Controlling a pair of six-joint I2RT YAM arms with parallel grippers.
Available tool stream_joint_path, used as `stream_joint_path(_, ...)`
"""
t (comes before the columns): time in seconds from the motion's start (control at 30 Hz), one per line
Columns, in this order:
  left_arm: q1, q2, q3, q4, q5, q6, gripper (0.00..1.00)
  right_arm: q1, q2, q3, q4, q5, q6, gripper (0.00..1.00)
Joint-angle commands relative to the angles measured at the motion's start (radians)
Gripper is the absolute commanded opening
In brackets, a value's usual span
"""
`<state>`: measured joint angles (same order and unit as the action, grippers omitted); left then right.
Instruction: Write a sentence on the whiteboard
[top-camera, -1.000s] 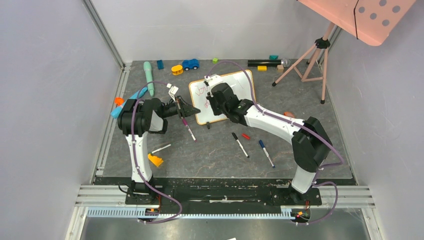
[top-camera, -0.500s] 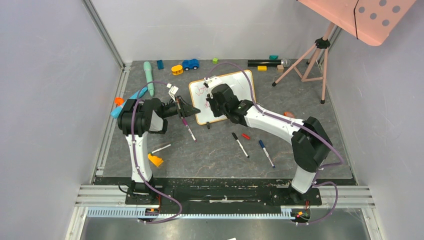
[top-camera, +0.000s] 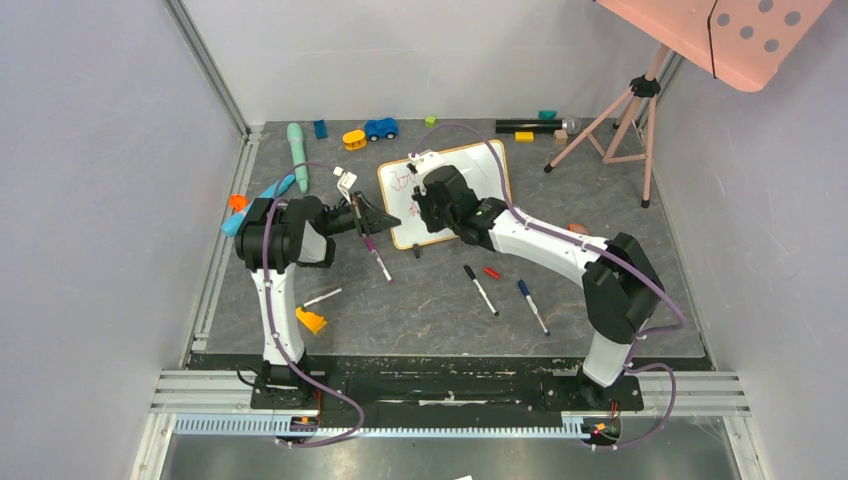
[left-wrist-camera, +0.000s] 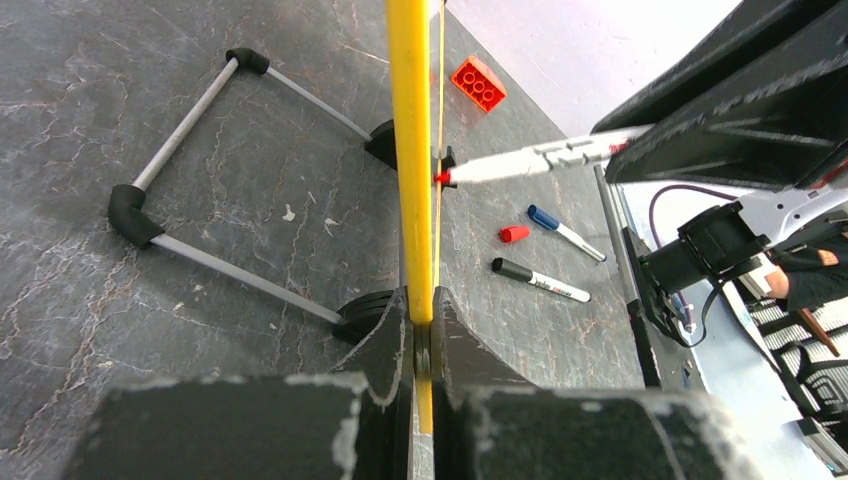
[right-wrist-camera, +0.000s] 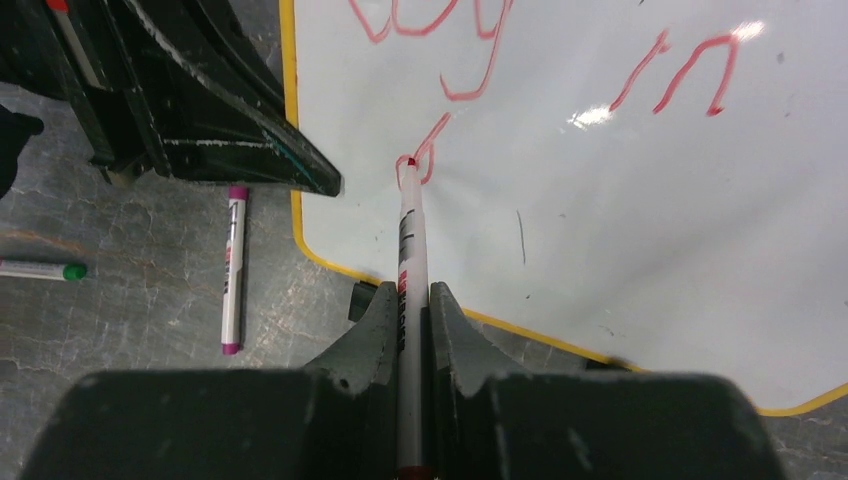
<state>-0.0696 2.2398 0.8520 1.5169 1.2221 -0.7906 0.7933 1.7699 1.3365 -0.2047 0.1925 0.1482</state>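
While the left jaws clamp the whiteboard (right-wrist-camera: 620, 180) frame, the right jaws grip a marker (right-wrist-camera: 408, 230), tip on the whiteboard

You're looking at a booth w/ plain pale-grey walls: back wall (top-camera: 420, 50), left wall (top-camera: 90, 200), right wall (top-camera: 780, 260). An aluminium post (top-camera: 207, 65) runs up the back-left corner. The worktop (top-camera: 440, 320) is a dark grey marbled mat, w/ a metal rail (top-camera: 215, 270) along its left edge & twin aluminium rails (top-camera: 450, 385) across the near edge, a slotted strip (top-camera: 400, 425) just below those. Back-right, a pink tripod (top-camera: 645, 87) stands on the mat; above it, top-right corner, a pink dotted panel (top-camera: 745, 35). Light's even & soft, shadows faint.
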Motion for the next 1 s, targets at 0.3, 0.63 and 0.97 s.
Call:
stream_joint_path(0.3, -0.015, 0.04, -0.018, 0.04, 0.11, 0.087, 0.02, -0.019, -0.096, -0.001, 0.024, -0.076, -0.044, 0.0)
stream_joint_path(0.63, -0.015, 0.04, -0.016, 0.04, 0.111, 0.088, 0.02, -0.023, -0.118, -0.024, 0.011, 0.043, -0.041, 0.0)
stream_joint_path(0.97, -0.016, 0.041, -0.016, 0.04, 0.112, 0.088, 0.02, -0.023, -0.071, 0.014, -0.009, 0.062, -0.036, 0.0)
